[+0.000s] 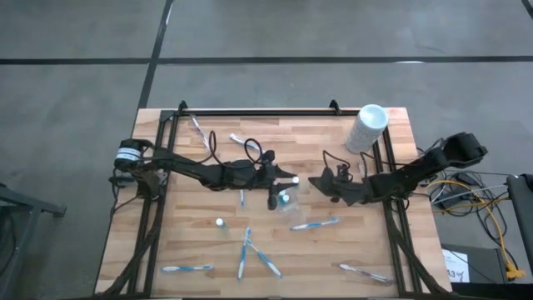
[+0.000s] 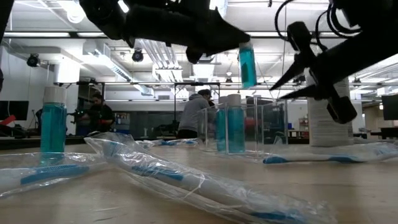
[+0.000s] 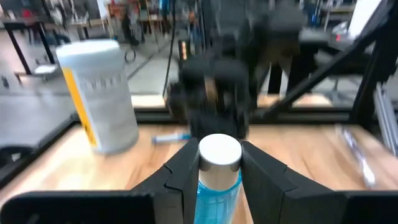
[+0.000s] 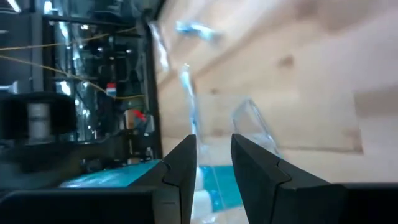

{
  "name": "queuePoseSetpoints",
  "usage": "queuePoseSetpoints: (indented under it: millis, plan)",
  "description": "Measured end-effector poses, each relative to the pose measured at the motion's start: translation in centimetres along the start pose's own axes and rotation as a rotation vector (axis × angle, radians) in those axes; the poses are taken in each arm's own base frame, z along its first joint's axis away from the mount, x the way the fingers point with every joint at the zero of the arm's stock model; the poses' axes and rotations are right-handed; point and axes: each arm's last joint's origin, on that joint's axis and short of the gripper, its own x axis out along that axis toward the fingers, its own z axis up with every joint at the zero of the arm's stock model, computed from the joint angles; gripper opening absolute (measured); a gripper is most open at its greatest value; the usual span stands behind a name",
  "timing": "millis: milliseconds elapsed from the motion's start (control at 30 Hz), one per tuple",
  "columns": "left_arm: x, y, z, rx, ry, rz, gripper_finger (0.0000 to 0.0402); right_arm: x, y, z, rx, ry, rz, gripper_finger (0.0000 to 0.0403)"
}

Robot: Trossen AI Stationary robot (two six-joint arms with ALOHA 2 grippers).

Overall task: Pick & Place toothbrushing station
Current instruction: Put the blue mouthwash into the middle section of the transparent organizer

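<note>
The blue tube showed only its white cap and upper body in the left wrist view, its base cut off; it sat clamped between the left gripper's fingers, lifted clear of the wooden table, directly above the clear box in the low view. That box, upright near mid-table with another tube inside, was barely visible from overhead. The left arm stretched from the table's left edge to its centre. The right gripper hovered just beside, fingers slightly apart and empty, its arm reaching in from the right. Wrapped toothbrushes lay scattered nearer the front; the tall white cylinder stood at the far right corner.
</note>
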Motion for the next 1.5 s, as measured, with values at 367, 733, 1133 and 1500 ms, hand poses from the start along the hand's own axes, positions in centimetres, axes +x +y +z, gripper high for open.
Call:
queuePoseSetpoints:
  millis: [367,733,1133,1500]
  plan:
    - [-0.4,0.1,-0.1,0.029,0.073,0.023,0.0106,-3.6,8.1,0.9,-0.292,-0.071,0.287,0.0098]
    - [-0.6,0.2,-1.1,0.017,0.181,0.035,0.0106,-5.6,15.1,0.6,-0.553,-0.103,0.286,0.0098]
    - [-0.9,0.2,-1.8,-0.004,0.271,0.04,0.0106,-4.5,16.8,-0.8,-0.627,-0.096,0.168,0.0098]
    - [-0.9,0.7,-1.3,0.0,0.198,0.197,0.0106,-5.0,17.6,-0.6,-0.639,-0.114,0.189,0.0098]
